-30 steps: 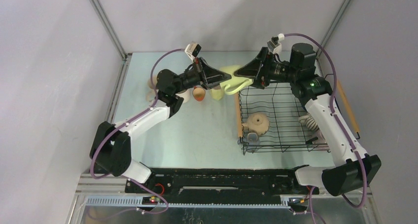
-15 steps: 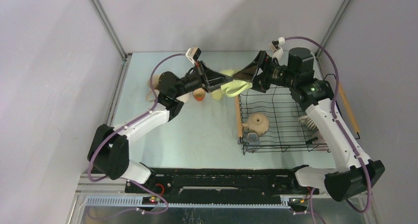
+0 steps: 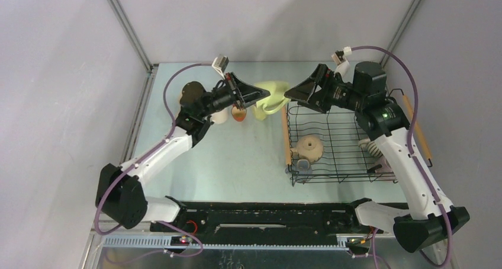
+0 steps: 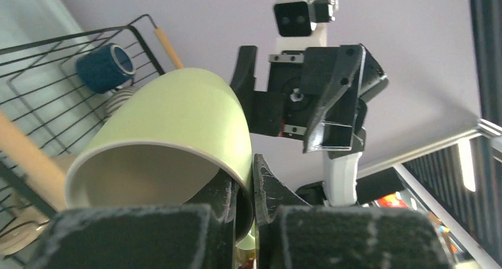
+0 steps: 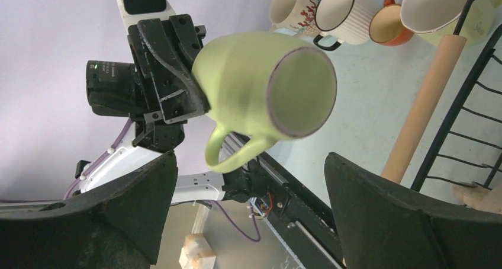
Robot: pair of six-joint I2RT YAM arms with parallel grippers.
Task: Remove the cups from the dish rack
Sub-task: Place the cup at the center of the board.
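I see a pale blue-green tabletop (image 3: 248, 156), matte, with a soft glare toward the far side. Three plain grey-lilac walls close it in: back (image 3: 266, 20), left (image 3: 53, 103), right (image 3: 462, 73). Two bare metal posts run up the far corners, one on the left (image 3: 127, 29), one on the right (image 3: 405, 26). A black mounting bar (image 3: 266, 215) lies along the near edge, and a slotted metal strip (image 3: 136, 241) sits just below it. From the right wrist view I note a small tan object (image 5: 190, 250) under the tabletop edge, too blurred to name. From the left wrist view, a dark slatted panel (image 4: 438, 186) stands far right.
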